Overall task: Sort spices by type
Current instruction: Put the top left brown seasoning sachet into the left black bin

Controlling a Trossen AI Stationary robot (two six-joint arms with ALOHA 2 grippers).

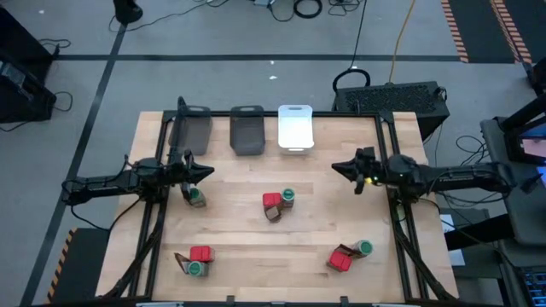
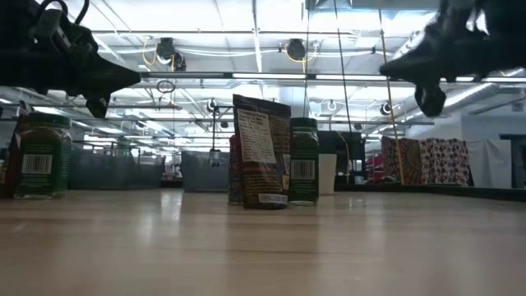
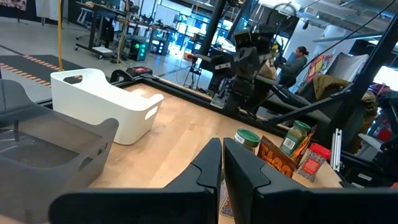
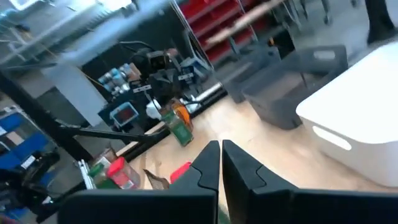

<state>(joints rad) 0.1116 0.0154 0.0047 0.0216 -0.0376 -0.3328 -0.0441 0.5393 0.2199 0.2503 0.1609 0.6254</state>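
Above the wooden desk (image 1: 256, 256), we hold both grippers' jaws closed and empty: left gripper (image 1: 203, 170) beside a green-lidded jar (image 1: 197, 198), right gripper (image 1: 339, 166) far right. The spices sit unsorted in four clusters; we judge the next move calls for moving the closed right gripper left toward the centre cluster.

A: Where's the left gripper (image 1: 203, 171)?
B: Fingers together, right above a green-lidded jar (image 1: 197, 198). Dark grey bin (image 1: 193, 130) just beyond it.
A: Right gripper (image 1: 339, 166)?
B: Also closed, near the white bin (image 1: 295, 127).
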